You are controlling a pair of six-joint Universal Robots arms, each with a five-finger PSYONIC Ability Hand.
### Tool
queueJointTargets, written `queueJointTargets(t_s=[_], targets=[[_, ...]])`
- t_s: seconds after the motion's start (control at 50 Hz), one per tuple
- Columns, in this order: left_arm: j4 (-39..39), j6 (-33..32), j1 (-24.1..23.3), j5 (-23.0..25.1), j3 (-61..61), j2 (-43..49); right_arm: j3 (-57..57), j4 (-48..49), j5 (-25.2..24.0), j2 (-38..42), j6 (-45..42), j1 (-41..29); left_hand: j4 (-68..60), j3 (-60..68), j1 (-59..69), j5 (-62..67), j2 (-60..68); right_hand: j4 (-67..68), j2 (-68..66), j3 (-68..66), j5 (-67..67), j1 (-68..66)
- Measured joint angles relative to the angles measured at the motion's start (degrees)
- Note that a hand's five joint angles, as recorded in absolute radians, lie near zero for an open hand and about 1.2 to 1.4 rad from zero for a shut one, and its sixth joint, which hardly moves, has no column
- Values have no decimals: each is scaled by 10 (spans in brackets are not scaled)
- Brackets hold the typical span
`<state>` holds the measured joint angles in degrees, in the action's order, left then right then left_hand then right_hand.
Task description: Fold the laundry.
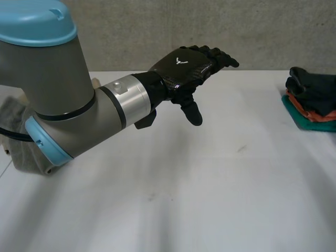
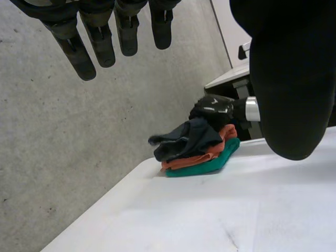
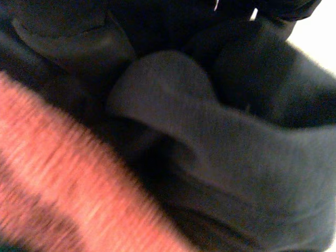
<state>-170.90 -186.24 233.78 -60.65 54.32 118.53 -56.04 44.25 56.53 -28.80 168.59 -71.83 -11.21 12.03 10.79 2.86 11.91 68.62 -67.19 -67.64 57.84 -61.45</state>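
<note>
A pile of laundry (image 1: 311,100) lies at the table's right edge: a dark garment (image 2: 186,139) on top, an orange one (image 2: 202,156) under it and a teal one (image 2: 210,164) at the bottom. My right hand (image 2: 215,107) is nearly closed on the dark garment at the top of the pile. In the right wrist view a bunched fold of the dark garment (image 3: 210,157) sits right under its palm with the fingers curled round it, and the orange garment (image 3: 63,173) lies beside it. My left hand (image 1: 181,65) hovers open above the middle of the white table (image 1: 210,199), with its fingers (image 2: 86,58) straight and nothing in it.
A grey cloth (image 1: 18,131) lies at the table's left edge, partly behind my left arm (image 1: 68,105). A concrete wall (image 1: 210,26) stands behind the far edge. Bare tabletop stretches between the left hand and the pile.
</note>
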Motion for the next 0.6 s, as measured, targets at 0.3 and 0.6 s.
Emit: queueJointTargets(t_s=[0.3,0.6], targets=[[0,1,-20,0,3,-1,-99,-35,19,-131,-11,34,0,0,0,0,0,-562,551,554,-551,483],[-1,4,-38,1,9,-38,-127,-289,240,-355,-128,10,0,0,0,0,0,-562,551,554,-551,483]])
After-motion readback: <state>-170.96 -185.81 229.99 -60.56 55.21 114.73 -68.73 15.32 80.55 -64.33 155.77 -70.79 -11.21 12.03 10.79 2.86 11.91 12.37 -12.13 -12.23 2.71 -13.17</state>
